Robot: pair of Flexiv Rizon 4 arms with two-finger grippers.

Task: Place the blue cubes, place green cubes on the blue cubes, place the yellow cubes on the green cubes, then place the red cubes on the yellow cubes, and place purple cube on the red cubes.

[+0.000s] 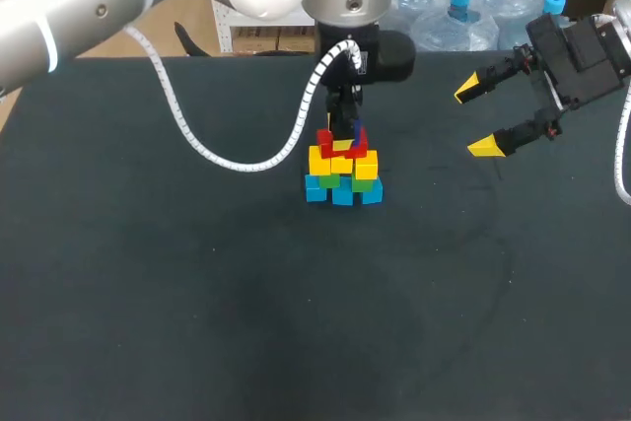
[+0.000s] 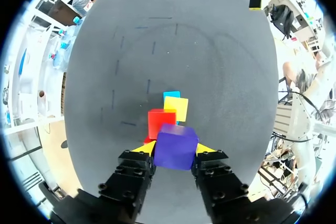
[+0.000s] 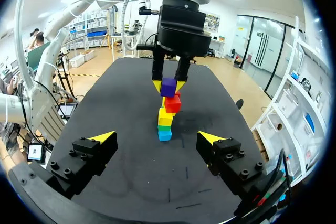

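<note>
Two yellow-tipped fingers of my left gripper [image 2: 175, 148] pinch the purple cube [image 2: 176, 145] from either side, directly over the red cubes [image 2: 159, 121] at the top of the stack [image 1: 342, 173]; whether it rests on them I cannot tell. Below the red come yellow cubes [image 3: 166, 116], green cubes [image 3: 164, 127], and blue cubes [image 1: 342, 193] on the dark table [image 1: 148, 273]. My right gripper [image 1: 475, 118] hangs well apart from the stack, fingers spread wide, holding nothing.

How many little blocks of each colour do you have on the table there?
Blue cubes: 3
Green cubes: 2 showing
Yellow cubes: 3
Red cubes: 2
Purple cube: 1, held in the left tool
Total: 11 in view; others may be hidden
</note>
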